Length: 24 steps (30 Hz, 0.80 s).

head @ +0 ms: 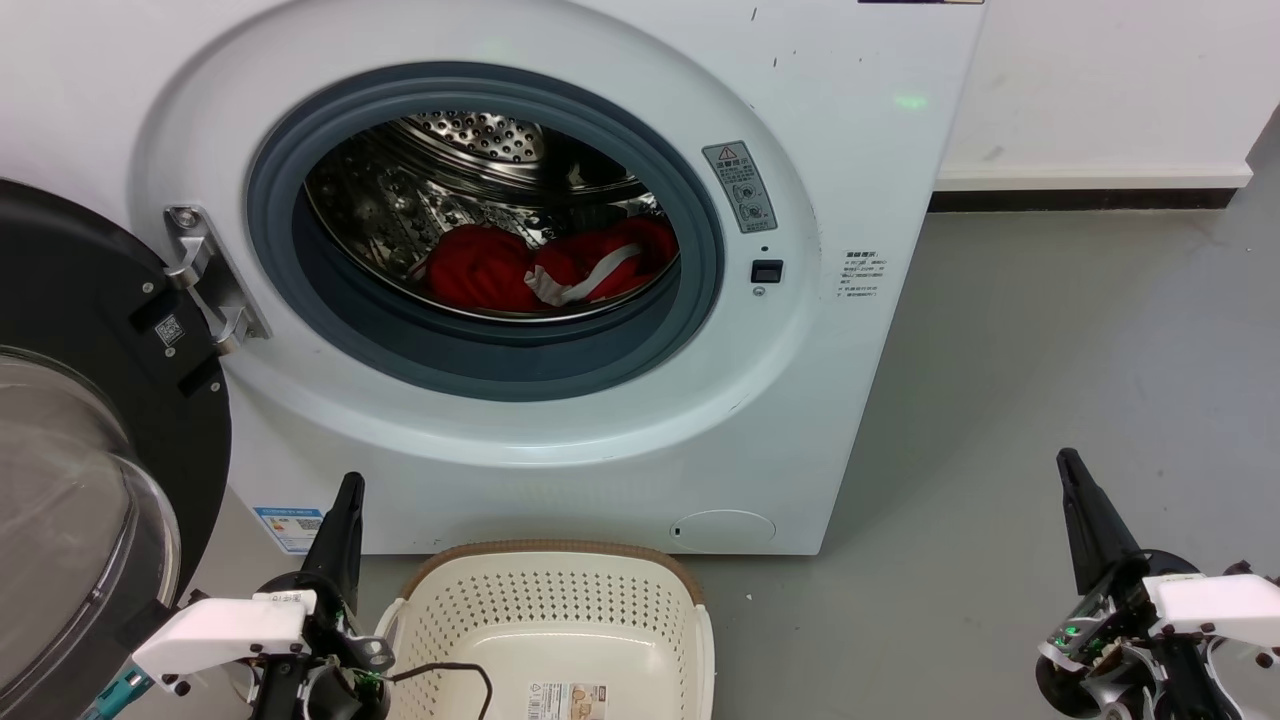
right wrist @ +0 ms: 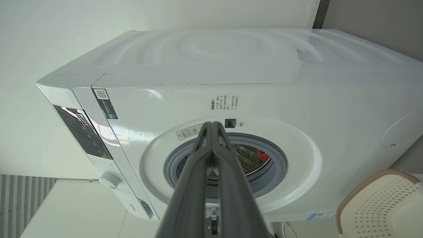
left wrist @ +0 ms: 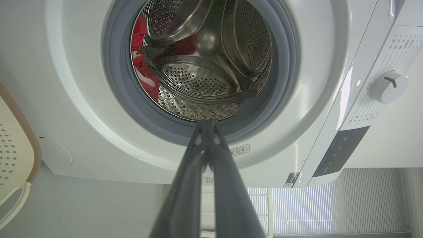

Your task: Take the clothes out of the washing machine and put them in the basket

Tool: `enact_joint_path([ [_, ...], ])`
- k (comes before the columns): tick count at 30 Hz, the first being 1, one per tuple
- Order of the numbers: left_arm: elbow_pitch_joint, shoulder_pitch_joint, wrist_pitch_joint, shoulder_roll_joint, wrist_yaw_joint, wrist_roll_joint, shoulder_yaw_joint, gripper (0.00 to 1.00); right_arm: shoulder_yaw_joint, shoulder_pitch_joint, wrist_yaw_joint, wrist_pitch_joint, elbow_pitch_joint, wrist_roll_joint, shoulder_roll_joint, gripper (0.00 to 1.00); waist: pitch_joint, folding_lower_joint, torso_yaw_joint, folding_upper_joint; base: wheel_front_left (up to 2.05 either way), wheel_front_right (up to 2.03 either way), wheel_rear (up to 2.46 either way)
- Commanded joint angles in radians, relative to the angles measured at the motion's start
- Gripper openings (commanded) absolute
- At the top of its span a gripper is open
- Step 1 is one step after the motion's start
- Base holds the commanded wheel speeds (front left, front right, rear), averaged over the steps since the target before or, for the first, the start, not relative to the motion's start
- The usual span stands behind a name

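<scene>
Jaws on both arms are pressed together, empty; clothes (head: 490, 270) lie ahead in the washing machine (head: 600, 450), nearer left arm (head: 220, 630).

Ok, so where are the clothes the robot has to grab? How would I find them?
Find the big white washing machine and look through its round grey-rimmed opening into the shiny steel drum. The clothes lie bunched at the bottom of the drum. They are the only bright red thing there, with a white stripe across them.
</scene>
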Motion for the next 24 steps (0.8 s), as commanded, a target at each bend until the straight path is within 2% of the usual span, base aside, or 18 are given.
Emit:
enact_joint_path([
  [1,-0.001,-0.005,0.002,-0.002,-0.002,0.000,0.003,0.00,0.000,-0.012,0.000,0.000,0.001,-0.004,0.003,0.00,0.000,0.0000,0.000,-0.0001,0.00,0.00,0.00],
  [24,-0.001,-0.005,0.002,-0.002,-0.002,0.000,0.003,0.00,0.001,-0.012,0.000,0.000,0.001,-0.004,0.003,0.00,0.000,0.0000,0.000,-0.0001,0.00,0.00,0.00],
])
